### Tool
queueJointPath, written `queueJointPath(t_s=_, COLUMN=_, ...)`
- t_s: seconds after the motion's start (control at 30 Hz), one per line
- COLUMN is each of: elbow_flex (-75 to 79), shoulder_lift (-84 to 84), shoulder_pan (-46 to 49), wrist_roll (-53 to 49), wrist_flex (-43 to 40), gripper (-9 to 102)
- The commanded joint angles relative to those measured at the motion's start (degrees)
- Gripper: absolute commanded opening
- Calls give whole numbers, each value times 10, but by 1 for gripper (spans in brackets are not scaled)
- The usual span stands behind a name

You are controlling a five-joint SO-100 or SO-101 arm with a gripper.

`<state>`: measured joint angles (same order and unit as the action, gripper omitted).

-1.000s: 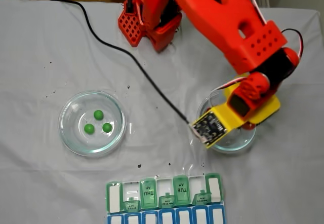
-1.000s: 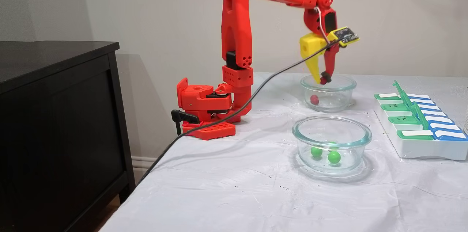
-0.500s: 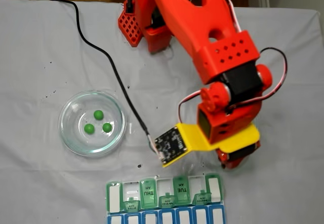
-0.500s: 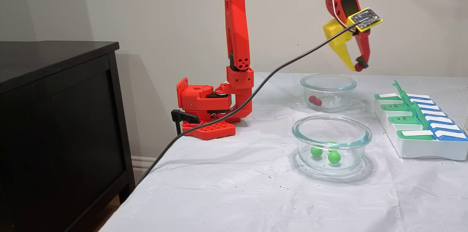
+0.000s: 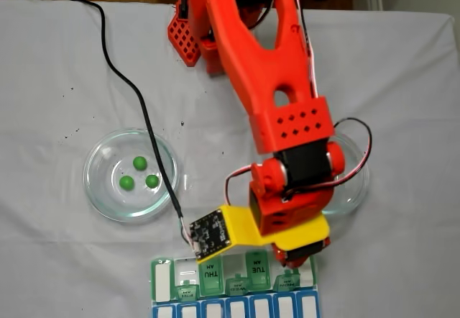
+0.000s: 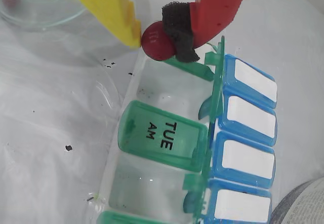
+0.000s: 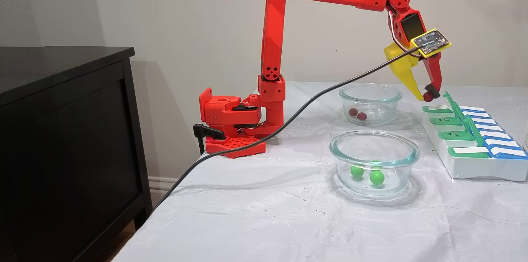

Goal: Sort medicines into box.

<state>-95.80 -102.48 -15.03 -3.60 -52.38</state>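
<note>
The jaws are pinching one dark red ball between the yellow finger and the padded red one, hanging just above the open MON compartment of the pill organiser, near the desk's edge in the side fixed view. That open cell is lying directly beneath the ball, beyond the shut TUE lid. A straight drop looks sufficient.
</note>
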Motion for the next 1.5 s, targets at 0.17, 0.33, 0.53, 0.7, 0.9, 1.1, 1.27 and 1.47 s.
queueJointPath(t_s=0.17, elbow_flex=23, shoulder_lift=-1, shoulder_pan=12, wrist_roll=-2, wrist_flex=84, gripper=0)
queueJointPath(t_s=0.33, elbow_flex=5, shoulder_lift=0, shoulder_pan=4, wrist_roll=-25, wrist_flex=102, gripper=16)
queueJointPath(t_s=0.53, elbow_flex=4, shoulder_lift=8, shoulder_pan=4, wrist_roll=-18, wrist_flex=108, gripper=22)
queueJointPath(t_s=0.7, elbow_flex=-1, shoulder_lift=-4, shoulder_pan=2, wrist_roll=-18, wrist_flex=98, gripper=23)
queueJointPath(t_s=0.9, elbow_flex=-10, shoulder_lift=-63, shoulder_pan=-15, wrist_roll=-16, wrist_flex=38, gripper=2)
queueJointPath(t_s=1.1, elbow_flex=54, shoulder_lift=-93, shoulder_pan=-53, wrist_roll=-13, wrist_flex=-121, gripper=0)
queueJointPath(t_s=1.27, elbow_flex=113, shoulder_lift=-83, shoulder_pan=-108, wrist_roll=-47, wrist_flex=-258, gripper=0)
queueJointPath(t_s=1.47, elbow_flex=120, shoulder_lift=-67, shoulder_pan=-181, wrist_roll=-28, wrist_flex=-351, gripper=0)
